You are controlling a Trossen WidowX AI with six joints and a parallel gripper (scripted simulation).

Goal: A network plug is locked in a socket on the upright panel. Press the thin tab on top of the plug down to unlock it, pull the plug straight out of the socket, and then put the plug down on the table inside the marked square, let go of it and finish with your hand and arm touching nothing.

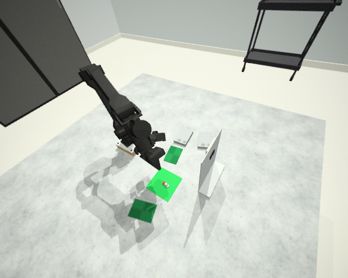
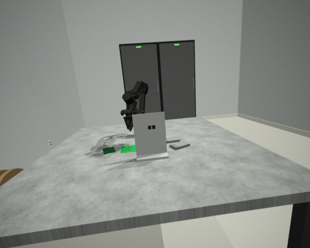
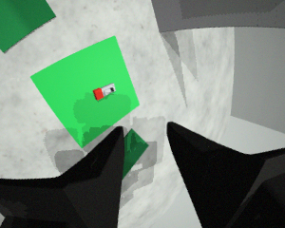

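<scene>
— Plug [image 1: 166,184] first: where does it lie?
— On the bright green marked square [image 1: 156,185], near its middle, red at one end and white at the other, apart from the arm.
— And the room?
— Grey walls, a dark double door [image 2: 157,80], a black shelf rack [image 1: 287,32], a cream floor. One grey mottled table [image 2: 203,170] bears everything.
— Count what is on it.
— One upright white panel [image 1: 211,163] with two dark sockets [image 2: 151,127]; three green squares, one bright and two darker; two flat grey plates, I think, beyond the panel.
— The gripper [image 3: 145,136]?
— Raised above the square's edge, fingers partly spread with nothing between them.
</scene>
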